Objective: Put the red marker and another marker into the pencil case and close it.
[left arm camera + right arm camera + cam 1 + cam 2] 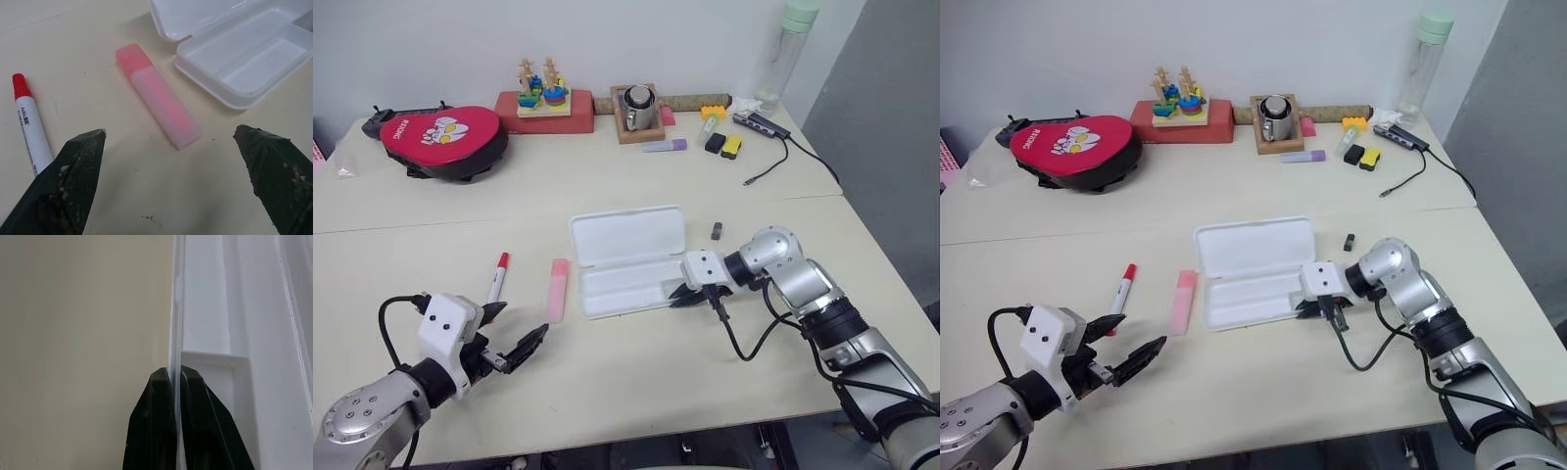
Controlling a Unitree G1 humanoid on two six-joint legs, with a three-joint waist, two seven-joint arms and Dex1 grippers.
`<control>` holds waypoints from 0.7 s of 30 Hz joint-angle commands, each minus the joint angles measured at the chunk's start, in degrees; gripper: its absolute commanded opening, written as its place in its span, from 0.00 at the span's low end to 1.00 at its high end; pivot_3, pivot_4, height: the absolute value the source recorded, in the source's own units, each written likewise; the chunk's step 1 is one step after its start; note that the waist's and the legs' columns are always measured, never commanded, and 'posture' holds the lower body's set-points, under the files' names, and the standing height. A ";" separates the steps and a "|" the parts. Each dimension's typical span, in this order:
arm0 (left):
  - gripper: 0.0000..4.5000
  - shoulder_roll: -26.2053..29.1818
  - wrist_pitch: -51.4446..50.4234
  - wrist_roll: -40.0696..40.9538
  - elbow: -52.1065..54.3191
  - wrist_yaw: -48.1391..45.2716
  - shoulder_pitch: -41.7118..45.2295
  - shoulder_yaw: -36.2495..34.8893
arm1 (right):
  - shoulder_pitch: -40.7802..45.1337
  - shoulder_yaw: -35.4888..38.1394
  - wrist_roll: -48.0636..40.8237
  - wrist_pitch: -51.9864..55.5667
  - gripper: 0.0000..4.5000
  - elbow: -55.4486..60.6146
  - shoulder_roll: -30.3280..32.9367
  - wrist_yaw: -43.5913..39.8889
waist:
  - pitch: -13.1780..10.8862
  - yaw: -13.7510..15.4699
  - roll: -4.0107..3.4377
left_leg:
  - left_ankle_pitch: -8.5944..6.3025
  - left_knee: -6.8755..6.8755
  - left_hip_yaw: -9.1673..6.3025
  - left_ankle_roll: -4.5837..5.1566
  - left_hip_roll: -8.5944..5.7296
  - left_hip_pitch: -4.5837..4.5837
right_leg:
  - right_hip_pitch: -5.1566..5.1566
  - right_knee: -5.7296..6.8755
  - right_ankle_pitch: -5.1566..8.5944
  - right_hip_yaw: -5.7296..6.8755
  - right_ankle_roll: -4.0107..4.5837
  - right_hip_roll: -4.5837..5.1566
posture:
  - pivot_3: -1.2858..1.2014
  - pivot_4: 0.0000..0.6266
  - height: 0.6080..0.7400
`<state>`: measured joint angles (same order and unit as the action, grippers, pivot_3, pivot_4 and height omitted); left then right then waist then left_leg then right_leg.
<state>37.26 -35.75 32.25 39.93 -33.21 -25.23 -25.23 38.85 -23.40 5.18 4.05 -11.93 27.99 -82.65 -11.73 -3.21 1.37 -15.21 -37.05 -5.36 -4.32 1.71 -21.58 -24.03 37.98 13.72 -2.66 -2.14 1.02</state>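
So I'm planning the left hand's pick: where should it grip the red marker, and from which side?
Probably mid-barrel, from above, fingers across its width: the red marker lies flat on the table, slim and round, clear of the pink highlighter. The left hand is open.

Pencil case (626,259): white plastic, smooth, slightly glossy; thin translucent wall edge in right wrist view. Pink highlighter (159,95): frosted translucent plastic, matt. Red marker (30,128): glossy white plastic barrel, red plastic cap. Table (607,392): matt cream surface, smooth, faint specks. Left gripper (171,186): matt black fingers (73,181), rough, scuffed. Red pouch (440,137): smooth, slightly shiny. Mug (638,106): polished metal, on wooden tray (625,129). Bottle (788,49): clear plastic.
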 commanded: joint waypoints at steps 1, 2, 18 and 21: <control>1.00 -0.22 1.54 -0.91 0.18 -0.17 0.29 0.19 | -0.52 0.07 -0.84 1.69 0.01 3.24 1.35 0.64 | 0.00 0.00 0.00 | 0.00 0.00 0.01 0.00 0.00 0.00 | 0.00 0.00 0.00 -0.01 0.00 0.00 | 0.52 0.24 1.00; 1.00 -0.35 1.74 -1.18 -0.09 -0.14 0.46 0.55 | -0.69 -0.03 -0.85 1.81 0.01 3.62 1.64 0.77 | 0.00 0.00 0.00 | 0.00 0.00 0.00 0.00 0.00 0.00 | 0.00 0.00 0.00 -0.01 0.00 0.00 | 0.52 0.24 1.00; 1.00 -1.20 3.33 -3.46 -2.43 -0.46 2.09 3.78 | -3.91 -1.10 -3.02 7.68 0.01 13.40 5.20 0.99 | 0.02 0.06 0.03 | 0.00 -0.01 -0.01 0.00 0.00 0.00 | 0.00 0.01 0.00 0.01 0.00 0.00 | 0.52 0.24 1.00; 1.00 -1.04 3.38 -3.53 -2.63 -0.56 2.24 3.73 | -4.32 -1.43 -3.03 8.41 0.01 14.07 4.73 2.00 | 0.02 0.06 0.03 | 0.00 -0.01 -0.01 0.01 0.00 0.01 | 0.00 0.02 0.00 0.01 -0.01 0.00 | 0.52 0.24 1.00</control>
<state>36.15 -33.31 28.95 37.07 -33.32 -23.24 -21.45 34.78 -24.79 3.25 12.10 -0.14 32.85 -81.28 -11.71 -3.15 1.40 -15.21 -37.06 -5.38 -4.31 1.71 -21.57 -24.02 38.00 13.73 -2.65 -2.15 1.02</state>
